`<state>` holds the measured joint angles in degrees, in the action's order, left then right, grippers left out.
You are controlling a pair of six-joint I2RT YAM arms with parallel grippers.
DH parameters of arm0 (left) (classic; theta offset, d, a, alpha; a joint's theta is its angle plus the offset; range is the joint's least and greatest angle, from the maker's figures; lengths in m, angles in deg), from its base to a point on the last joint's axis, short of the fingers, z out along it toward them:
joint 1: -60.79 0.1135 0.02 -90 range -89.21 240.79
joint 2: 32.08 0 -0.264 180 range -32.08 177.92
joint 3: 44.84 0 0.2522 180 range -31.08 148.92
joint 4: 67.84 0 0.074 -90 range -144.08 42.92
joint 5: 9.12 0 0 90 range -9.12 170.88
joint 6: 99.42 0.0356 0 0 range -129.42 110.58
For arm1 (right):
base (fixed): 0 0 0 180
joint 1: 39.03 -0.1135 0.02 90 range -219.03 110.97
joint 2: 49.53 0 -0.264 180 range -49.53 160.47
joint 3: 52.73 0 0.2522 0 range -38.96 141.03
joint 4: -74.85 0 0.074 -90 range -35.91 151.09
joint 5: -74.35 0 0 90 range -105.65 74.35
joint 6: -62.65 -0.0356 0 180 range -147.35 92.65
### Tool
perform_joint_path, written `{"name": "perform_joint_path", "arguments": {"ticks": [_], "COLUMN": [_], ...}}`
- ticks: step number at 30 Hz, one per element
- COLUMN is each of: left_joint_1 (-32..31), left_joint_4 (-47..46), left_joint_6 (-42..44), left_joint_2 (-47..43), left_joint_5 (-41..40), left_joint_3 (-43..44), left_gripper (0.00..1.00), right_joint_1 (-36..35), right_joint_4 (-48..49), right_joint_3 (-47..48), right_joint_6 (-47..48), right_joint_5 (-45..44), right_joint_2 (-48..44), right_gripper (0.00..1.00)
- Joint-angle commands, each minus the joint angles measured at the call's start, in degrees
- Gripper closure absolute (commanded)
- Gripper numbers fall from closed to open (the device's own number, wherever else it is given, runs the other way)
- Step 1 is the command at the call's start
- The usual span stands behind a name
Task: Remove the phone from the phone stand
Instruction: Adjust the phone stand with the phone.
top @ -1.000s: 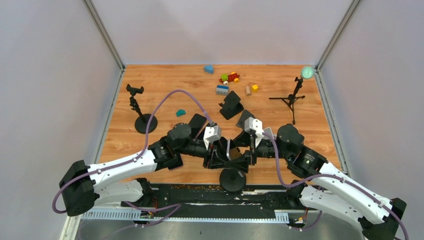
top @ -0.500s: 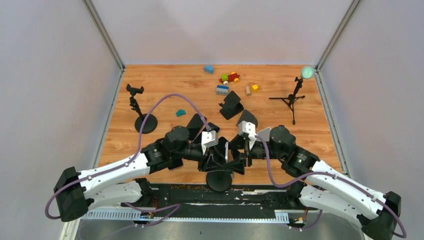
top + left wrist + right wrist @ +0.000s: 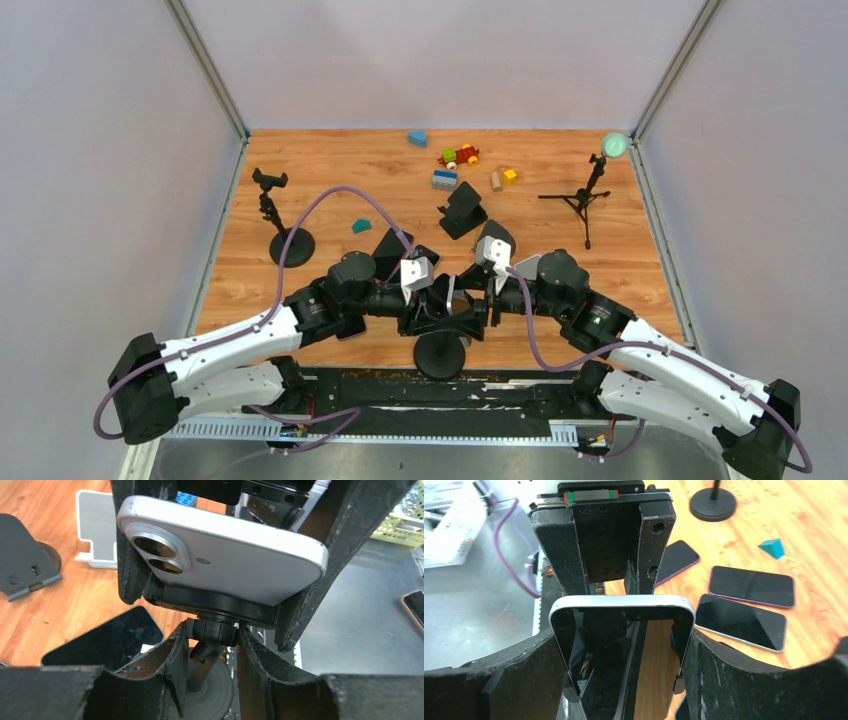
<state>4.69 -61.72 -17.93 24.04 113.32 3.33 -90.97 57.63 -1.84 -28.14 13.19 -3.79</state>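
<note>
A white phone (image 3: 225, 555) sits on the black phone stand (image 3: 215, 609), camera lenses to the left. My left gripper (image 3: 212, 635) is shut on the stand's neck just under the head, with the round base (image 3: 212, 690) below. My right gripper (image 3: 621, 640) is shut on the phone (image 3: 621, 630), one finger on each long edge, dark screen facing the camera. In the top view the left gripper (image 3: 432, 310) and right gripper (image 3: 478, 308) meet over the stand base (image 3: 440, 356) at the table's near edge. The phone is mostly hidden there.
Three dark phones (image 3: 751, 585) lie flat on the wood beside the arms. A tall clamp stand (image 3: 288, 240) is at the left and a small tripod (image 3: 585, 200) at the right. Black wedge stands (image 3: 462, 210) and toy blocks (image 3: 455, 158) sit further back.
Both grippers and the stand they hold have shifted slightly left. The grips on the stand's neck and the phone look unchanged.
</note>
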Motion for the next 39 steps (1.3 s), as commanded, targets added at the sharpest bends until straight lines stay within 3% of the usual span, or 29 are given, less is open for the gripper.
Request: {"name": "perform_joint_path", "arguments": {"ticks": [1,9,17,27,32,39], "left_joint_1": [3.23,6.58,6.53,6.44,6.36,6.05], "left_joint_4": [-6.78,-7.45,-8.06,-7.70,-9.80,-10.27], "left_joint_6": [2.85,4.74,2.95,-0.08,-1.83,-2.29], "left_joint_2": [5.30,13.61,10.85,-0.55,-3.03,-3.22], "left_joint_5": [-3.48,1.52,2.51,0.92,1.40,2.34], "left_joint_3": [0.61,8.11,4.06,-4.80,-8.20,-7.66], "left_gripper": [1.00,1.00,1.00,0.64,0.55,0.29], "right_joint_1": [0.74,0.75,0.78,0.75,0.72,0.79], "right_joint_4": [-0.72,-1.42,-2.08,1.70,1.77,1.88], "right_joint_3": [1.76,4.55,2.29,-0.80,-0.44,0.14], "right_joint_6": [3.62,6.99,5.03,-1.40,-3.49,-3.69], "right_joint_5": [-12.30,-18.24,-11.30,3.19,6.77,9.01], "right_joint_2": [0.49,1.57,-0.35,-1.60,1.45,2.69], "right_gripper": [1.00,1.00,1.00,1.00,1.00,1.00]}}
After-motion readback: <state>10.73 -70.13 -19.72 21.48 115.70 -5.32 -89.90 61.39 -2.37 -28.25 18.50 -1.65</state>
